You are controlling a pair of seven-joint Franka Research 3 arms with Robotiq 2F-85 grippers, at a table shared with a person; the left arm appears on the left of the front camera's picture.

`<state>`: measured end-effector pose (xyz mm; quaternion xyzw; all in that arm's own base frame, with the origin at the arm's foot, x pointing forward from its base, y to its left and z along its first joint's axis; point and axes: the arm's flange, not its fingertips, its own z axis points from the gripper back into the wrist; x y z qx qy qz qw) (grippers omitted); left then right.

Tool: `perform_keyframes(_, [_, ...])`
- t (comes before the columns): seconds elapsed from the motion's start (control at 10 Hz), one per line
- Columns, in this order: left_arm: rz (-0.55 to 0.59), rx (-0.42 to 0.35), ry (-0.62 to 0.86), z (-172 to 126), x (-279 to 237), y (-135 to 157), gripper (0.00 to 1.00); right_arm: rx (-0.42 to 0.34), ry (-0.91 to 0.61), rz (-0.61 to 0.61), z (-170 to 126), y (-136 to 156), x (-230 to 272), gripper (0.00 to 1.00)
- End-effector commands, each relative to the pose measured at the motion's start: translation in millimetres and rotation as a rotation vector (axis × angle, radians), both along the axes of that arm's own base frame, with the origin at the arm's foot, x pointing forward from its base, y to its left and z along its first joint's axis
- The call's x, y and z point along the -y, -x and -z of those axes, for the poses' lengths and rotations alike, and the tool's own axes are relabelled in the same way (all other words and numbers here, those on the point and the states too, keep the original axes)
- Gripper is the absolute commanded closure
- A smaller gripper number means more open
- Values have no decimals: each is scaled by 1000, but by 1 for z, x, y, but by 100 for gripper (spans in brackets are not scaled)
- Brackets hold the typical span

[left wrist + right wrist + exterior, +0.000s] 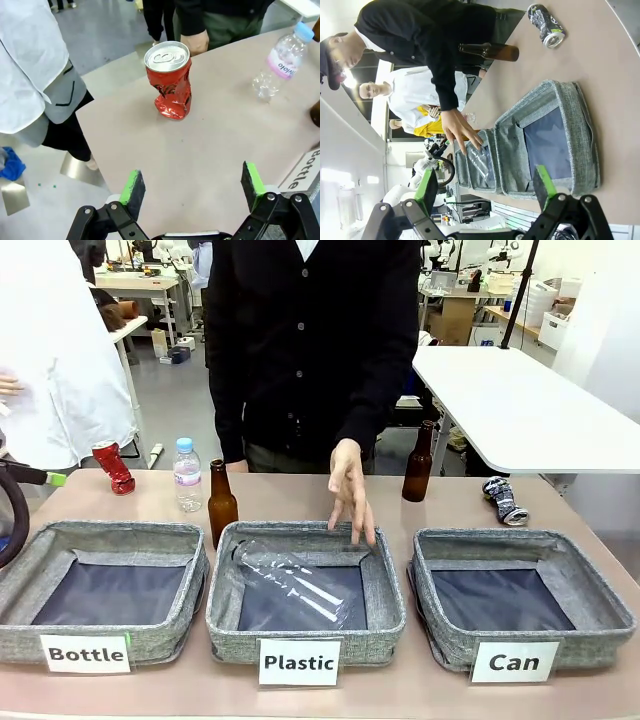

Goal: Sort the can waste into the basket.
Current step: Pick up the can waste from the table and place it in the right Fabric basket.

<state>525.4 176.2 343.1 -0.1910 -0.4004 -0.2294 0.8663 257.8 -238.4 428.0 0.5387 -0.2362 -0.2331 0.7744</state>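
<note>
Two crushed cans: red can (170, 82) standing near the table's (450, 505) far-left corner, silver can (503, 500) lying far-right beyond the basket (520, 538); judged light, thin, slick, so pinch across the dented waist; left gripper (192, 187) and right gripper (487, 187) wide open, empty.

Three baskets (110, 532) (385, 590) (520, 536); two cans (113, 467) (503, 501); two glass bottles (221, 504) (419, 464); two plastic bottles (187, 476) (292, 582).

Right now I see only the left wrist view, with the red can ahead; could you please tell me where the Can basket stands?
Observer: The Can basket is the rightmost of three along the near edge.
Operator: And the other can?
Observer: The silver can lies on the table behind that basket.
Operator: Is the person nearby?
Observer: The person's hand hangs at the far rim of the Plastic basket.
</note>
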Motion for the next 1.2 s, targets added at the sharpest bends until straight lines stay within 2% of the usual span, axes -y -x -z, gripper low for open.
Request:
perform_keyframes(0.0, [-2, 0, -1, 0, 0, 0, 0, 37, -5, 2, 0, -1, 0, 0])
perform_keyframes(0.1, [1, 0, -4, -2, -2, -12, 0, 37, -5, 2, 0, -1, 0, 0])
perform_keyframes(0.2, [41, 42, -32, -2, -4, -31, 0, 37, -5, 2, 0, -1, 0, 0])
perform_keyframes(0.3, [76, 117, -26, -2, -9, -56, 0, 37, -5, 2, 0, -1, 0, 0])
perform_keyframes(0.7, [247, 78, -70, 11, -16, -109, 0, 37, -5, 2, 0, -1, 0, 0])
perform_keyframes(0.8, [258, 66, -91, 20, -17, -122, 0, 37, -5, 2, 0, -1, 0, 0])
perform_keyframes(1.0, [255, 35, -74, 33, -20, -130, 0, 37, -5, 2, 0, -1, 0, 0])
perform_keyframes(1.1, [305, 44, -45, 40, -18, -130, 0, 37, -5, 2, 0, -1, 0, 0])
